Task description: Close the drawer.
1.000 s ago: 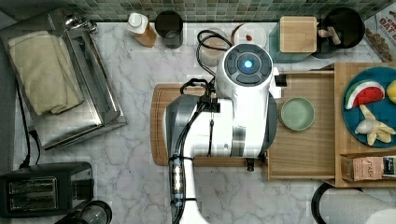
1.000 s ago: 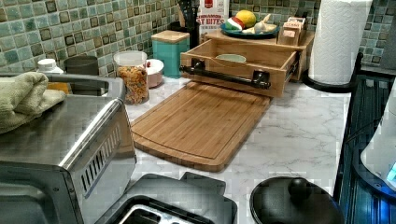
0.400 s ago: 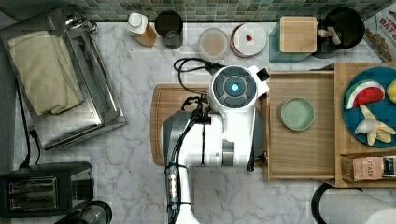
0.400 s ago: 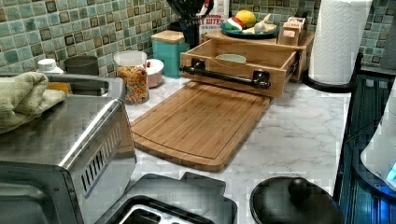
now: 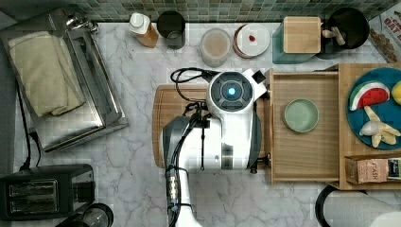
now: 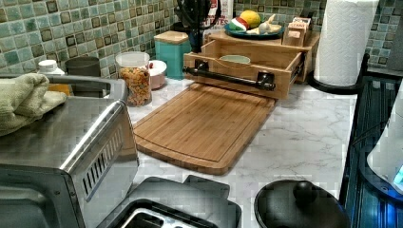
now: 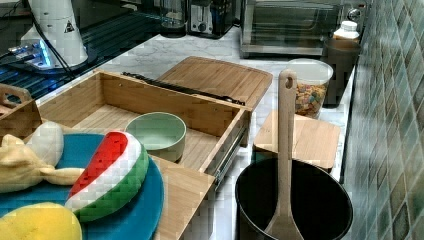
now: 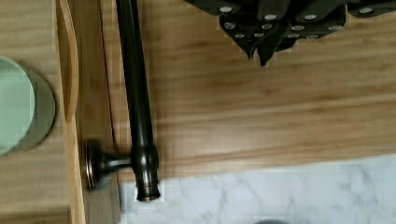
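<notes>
Top view: drawer (image 5: 305,126) stood pulled out at the top view's right, green bowl (image 5: 301,115) inside, arm over bamboo cutting board (image 5: 160,118). Wrist view: gripper (image 8: 262,51) closed on nothing, hovered beside black bar handle (image 8: 136,93).

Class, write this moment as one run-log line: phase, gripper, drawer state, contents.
phase: approach | gripper: shut, over cutting board, beside bar handle | drawer: open | contents: green bowl
</notes>
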`<action>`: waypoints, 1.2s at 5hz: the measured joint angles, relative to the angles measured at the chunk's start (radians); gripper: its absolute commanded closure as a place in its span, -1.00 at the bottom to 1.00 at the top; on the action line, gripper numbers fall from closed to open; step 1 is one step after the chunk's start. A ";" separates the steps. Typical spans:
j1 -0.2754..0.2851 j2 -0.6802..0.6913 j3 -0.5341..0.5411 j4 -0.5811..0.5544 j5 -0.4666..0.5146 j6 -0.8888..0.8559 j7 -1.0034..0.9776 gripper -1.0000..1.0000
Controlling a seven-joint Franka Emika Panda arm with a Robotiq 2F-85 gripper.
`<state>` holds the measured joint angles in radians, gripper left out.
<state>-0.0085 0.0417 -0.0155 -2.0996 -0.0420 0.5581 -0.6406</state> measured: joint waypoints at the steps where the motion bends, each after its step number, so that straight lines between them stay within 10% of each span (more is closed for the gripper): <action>1: 0.002 0.016 0.000 -0.016 -0.036 0.122 0.004 1.00; 6: 0.005 0.128 0.052 -0.131 -0.200 0.216 0.009 1.00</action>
<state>-0.0039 0.1694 0.0366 -2.2305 -0.2417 0.7739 -0.6318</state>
